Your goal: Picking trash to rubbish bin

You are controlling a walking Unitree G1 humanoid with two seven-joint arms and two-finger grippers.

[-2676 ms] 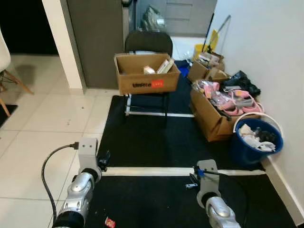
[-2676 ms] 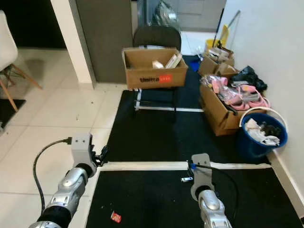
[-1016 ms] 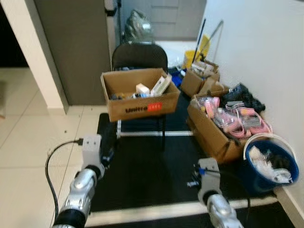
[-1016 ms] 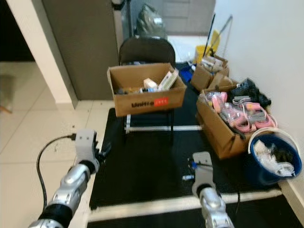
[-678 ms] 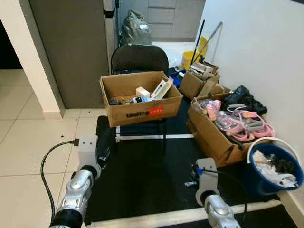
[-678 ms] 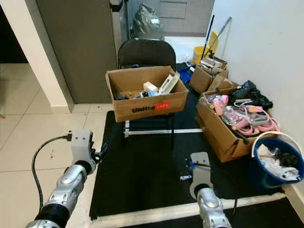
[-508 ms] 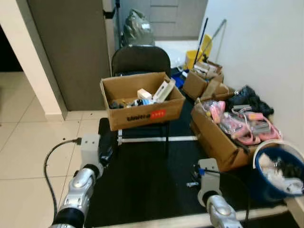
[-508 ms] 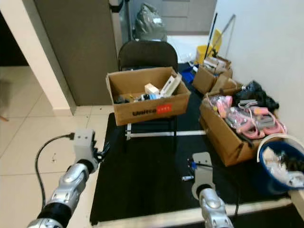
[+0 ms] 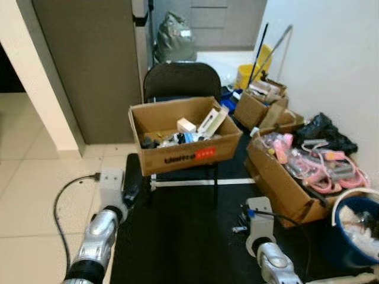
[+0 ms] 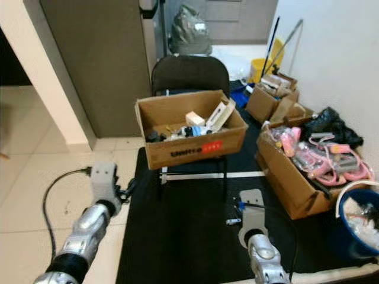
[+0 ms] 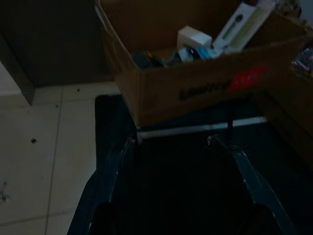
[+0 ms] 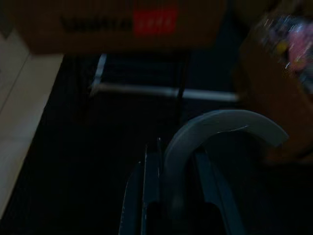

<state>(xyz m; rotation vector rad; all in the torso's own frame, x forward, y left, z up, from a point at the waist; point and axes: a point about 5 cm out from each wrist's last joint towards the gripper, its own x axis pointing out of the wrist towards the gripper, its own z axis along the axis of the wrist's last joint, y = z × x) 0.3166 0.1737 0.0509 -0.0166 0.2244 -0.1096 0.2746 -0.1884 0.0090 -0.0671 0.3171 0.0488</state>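
- The right gripper (image 12: 168,196) pinches a curved grey-white strip (image 12: 220,128) between its two black fingers (image 12: 149,181); the strip arcs up and over past the fingertips.
- In the head views this gripper (image 10: 234,222) is held low over the black mat (image 10: 189,225), with something small and pale at its tip.
- The blue bucket (image 10: 355,228) stands against the white wall to the robot's right, well apart from the right gripper; it holds crumpled white scraps.
- The left gripper (image 11: 181,161) hangs over the mat's left edge beside the pale floor tiles (image 9: 35,195), its fingers (image 11: 110,171) spread wide with nothing between them.
- A cardboard box with a red label (image 9: 183,142) sits on a black folding chair (image 9: 177,80) ahead of both arms, filled with small cartons and oddments.
- A second open box (image 9: 284,183) lies on the mat between the chair and the bucket, holding pink cables.
- Further back are smaller boxes (image 9: 254,106), a yellow bucket (image 9: 246,74) and a grey bag (image 9: 174,38).
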